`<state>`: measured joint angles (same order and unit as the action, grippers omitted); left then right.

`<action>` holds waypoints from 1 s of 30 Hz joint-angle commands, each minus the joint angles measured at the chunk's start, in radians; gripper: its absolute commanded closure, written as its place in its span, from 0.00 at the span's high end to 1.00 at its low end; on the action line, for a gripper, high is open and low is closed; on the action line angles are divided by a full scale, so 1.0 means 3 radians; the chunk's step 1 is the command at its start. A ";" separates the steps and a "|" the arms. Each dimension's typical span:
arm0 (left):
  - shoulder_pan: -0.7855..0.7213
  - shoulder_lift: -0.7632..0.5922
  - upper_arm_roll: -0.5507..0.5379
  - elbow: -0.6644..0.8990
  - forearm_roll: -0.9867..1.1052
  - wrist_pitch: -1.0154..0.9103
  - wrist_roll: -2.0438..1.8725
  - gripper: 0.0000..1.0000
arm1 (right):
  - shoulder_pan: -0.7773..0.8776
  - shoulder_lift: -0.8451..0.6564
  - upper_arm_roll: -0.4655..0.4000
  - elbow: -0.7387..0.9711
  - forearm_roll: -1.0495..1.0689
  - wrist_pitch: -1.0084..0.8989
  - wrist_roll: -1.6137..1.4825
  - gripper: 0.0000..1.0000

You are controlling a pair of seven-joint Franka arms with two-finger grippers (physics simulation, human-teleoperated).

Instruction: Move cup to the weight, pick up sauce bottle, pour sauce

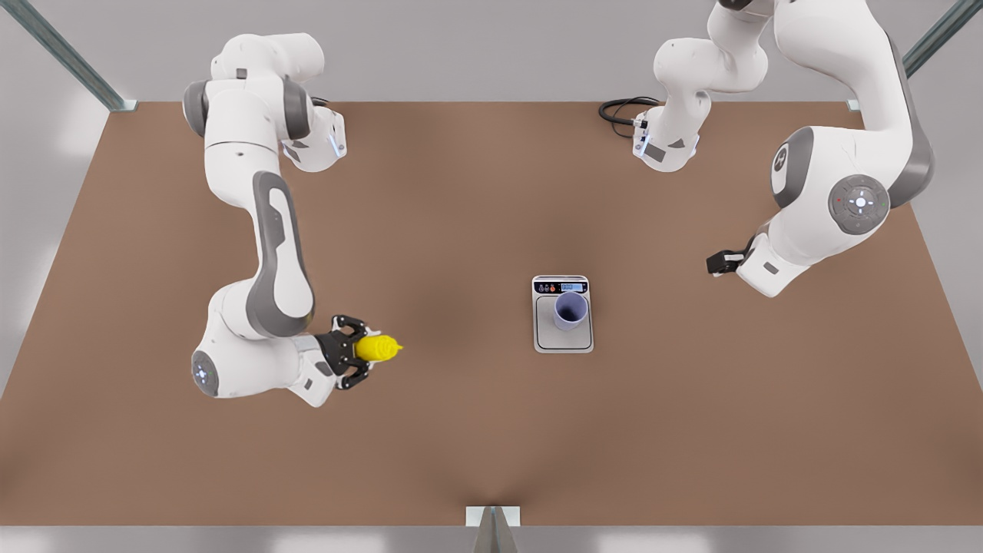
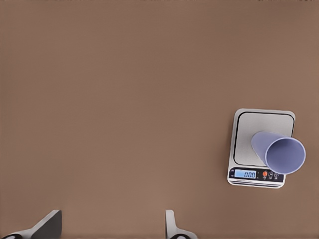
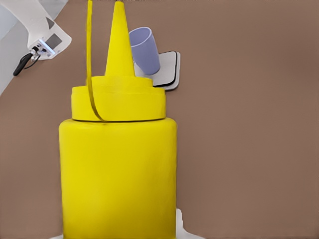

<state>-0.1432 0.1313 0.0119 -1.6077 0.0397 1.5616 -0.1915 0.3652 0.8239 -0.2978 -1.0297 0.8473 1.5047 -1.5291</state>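
The right pincer (image 1: 367,349), at the front view's left, is clamped on the sauce bottle (image 1: 378,348), which it holds with the nozzle pointing across the bench (image 1: 461,430) toward the weight (image 1: 563,334). In the right wrist view the sauce bottle (image 3: 118,169) stands close before the camera, and beyond its nozzle the cup (image 3: 145,50) sits on the weight (image 3: 172,74). The cup (image 1: 570,309) stands upright on the steel plate, toward the display end. Bare bench lies between bottle and weight. The left pincer (image 1: 718,263) hangs at the front view's right, well apart from the weight, its fingers (image 2: 47,226) spread wide and holding nothing. A black cable (image 1: 620,115) loops at the far edge by an arm's base.
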 commanded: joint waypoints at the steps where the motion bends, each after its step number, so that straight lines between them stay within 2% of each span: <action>1: 0.0002 0.0007 -0.0004 0.0000 0.0000 0.0000 -0.0001 1.00 | -0.0011 -0.0001 0.0001 -0.0004 0.0019 -0.0010 -0.0032 0.53; 17: 0.0002 0.0007 -0.0004 0.0000 0.0006 0.0000 0.0004 1.00 | -0.0399 0.0020 0.0072 -0.0224 0.0290 -0.0158 -0.0814 0.53; 22: -0.0003 0.0007 -0.0004 0.0000 0.0006 -0.0005 -0.0001 1.00 | -0.0732 0.0040 0.0389 -0.0275 0.0295 -0.0204 -0.0998 0.53; 27: -0.0039 0.0007 -0.0004 0.0000 0.0006 -0.0005 -0.0001 1.00 | -0.0808 0.0061 0.0430 -0.0275 0.0453 -0.0342 -0.0993 0.53; 30: -0.0039 0.0007 -0.0004 0.0000 0.0006 -0.0005 -0.0001 1.00 | -0.0819 0.0056 0.0430 -0.0499 0.0617 -0.0357 -0.1136 0.53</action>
<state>-0.1568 0.1335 0.0107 -1.6076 0.0413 1.5601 -0.1917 0.1122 0.8417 -0.1689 -1.1928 1.0496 1.3964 -1.8907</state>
